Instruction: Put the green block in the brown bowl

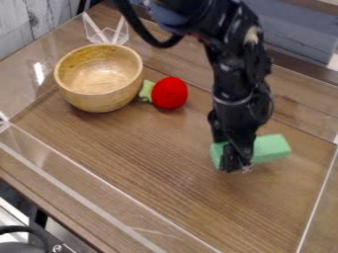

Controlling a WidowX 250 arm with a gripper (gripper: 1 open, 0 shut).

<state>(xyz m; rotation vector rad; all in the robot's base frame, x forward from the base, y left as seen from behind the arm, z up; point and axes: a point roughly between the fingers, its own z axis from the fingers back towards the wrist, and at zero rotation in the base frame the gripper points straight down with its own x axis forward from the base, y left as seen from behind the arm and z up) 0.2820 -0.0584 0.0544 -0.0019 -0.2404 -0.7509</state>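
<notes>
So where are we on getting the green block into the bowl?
The grasp looks done: the gripper is shut on the flat mint-green rectangular block, which looks tilted and raised off the wooden table. In hand: the lift. Left: carrying it past the red ball to the round light-tan wooden bowl, which holds nothing yet, and releasing it inside.

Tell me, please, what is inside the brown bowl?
The brown bowl shows only bare wood inside; nothing lies in it. The near inner wall is hidden behind its rim. The green block is in the gripper.
</notes>
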